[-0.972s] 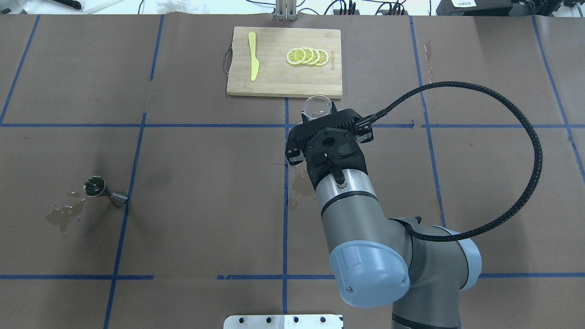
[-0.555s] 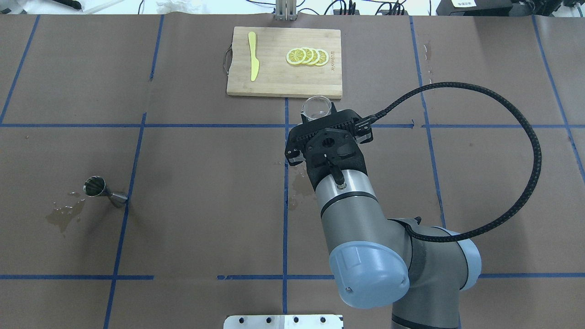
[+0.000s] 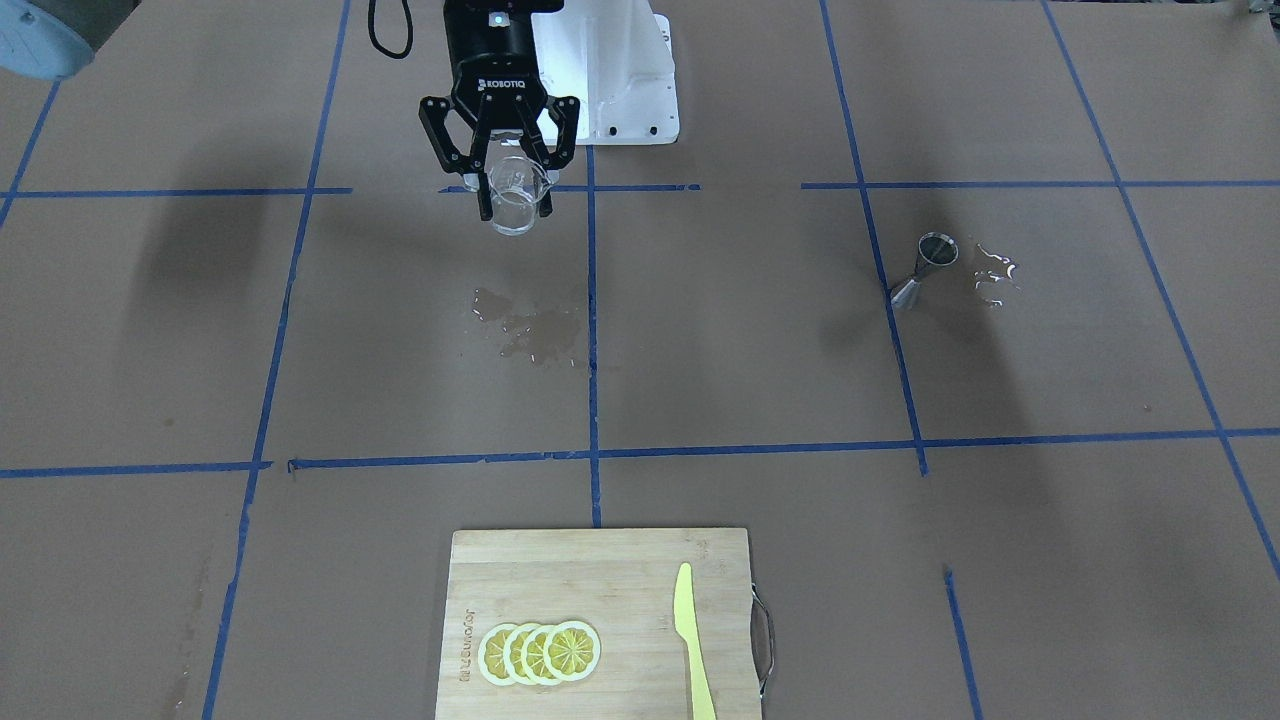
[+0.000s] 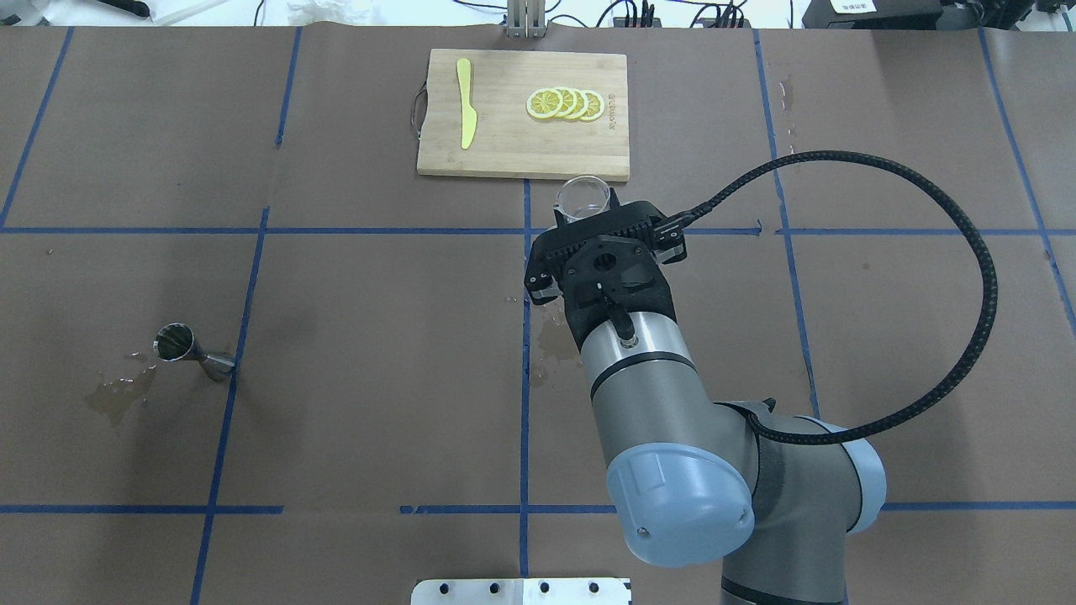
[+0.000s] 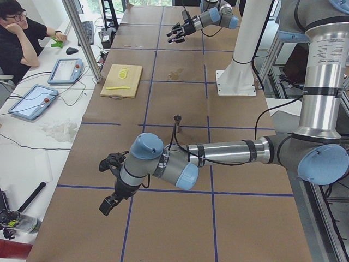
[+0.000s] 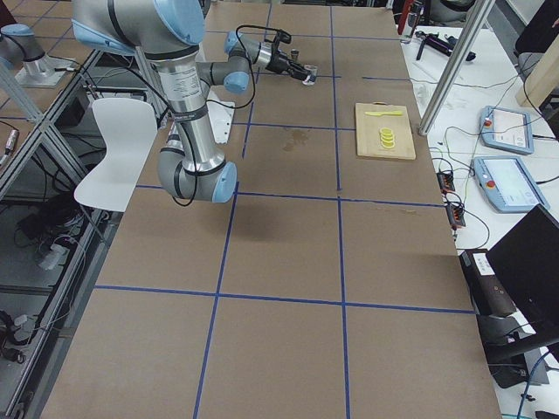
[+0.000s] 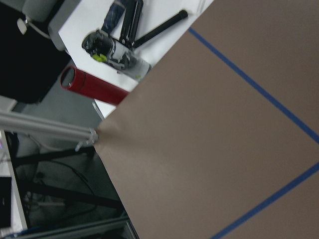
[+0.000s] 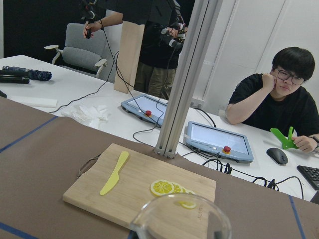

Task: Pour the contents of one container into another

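A clear glass beaker [image 4: 582, 196] hangs upright above the table, with my right gripper [image 3: 517, 205] shut on it near the table's centre line. Its rim [image 8: 179, 215] fills the bottom of the right wrist view. The steel jigger [image 4: 180, 346] stands on the table far off on my left side, also visible as the jigger [image 3: 926, 263] in the front-facing view. My left gripper [image 5: 110, 184] shows only in the exterior left view, low over the near end of the table, and I cannot tell whether it is open or shut.
A wooden cutting board [image 4: 504, 151] with lemon slices [image 4: 564, 103] and a yellow knife [image 4: 465, 102] lies at the far middle. Wet patches [image 3: 530, 330] [image 4: 118, 395] mark the paper below the beaker and beside the jigger. A person [image 5: 19, 41] sits at a side desk.
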`<state>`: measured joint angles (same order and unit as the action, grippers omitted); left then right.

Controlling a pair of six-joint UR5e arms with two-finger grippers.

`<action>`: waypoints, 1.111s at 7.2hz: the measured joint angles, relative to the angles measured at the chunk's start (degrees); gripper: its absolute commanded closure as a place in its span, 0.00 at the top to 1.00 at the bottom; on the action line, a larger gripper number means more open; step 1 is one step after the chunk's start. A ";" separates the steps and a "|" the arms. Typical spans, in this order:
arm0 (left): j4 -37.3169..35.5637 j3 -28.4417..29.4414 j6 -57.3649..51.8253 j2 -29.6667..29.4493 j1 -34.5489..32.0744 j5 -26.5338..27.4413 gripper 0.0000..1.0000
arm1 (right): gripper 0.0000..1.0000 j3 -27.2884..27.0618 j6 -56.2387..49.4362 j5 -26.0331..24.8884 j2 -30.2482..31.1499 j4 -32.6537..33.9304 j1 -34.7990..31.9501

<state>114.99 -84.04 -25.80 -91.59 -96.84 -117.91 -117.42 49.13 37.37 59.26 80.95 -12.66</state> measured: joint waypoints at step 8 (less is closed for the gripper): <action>-24.29 -11.67 13.61 3.51 0.13 -20.28 1.00 | 0.00 0.00 0.00 0.07 0.15 0.00 0.09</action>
<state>90.71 -95.71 -12.19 -88.08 -96.70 -138.19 -117.42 49.13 37.44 59.42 80.95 -12.57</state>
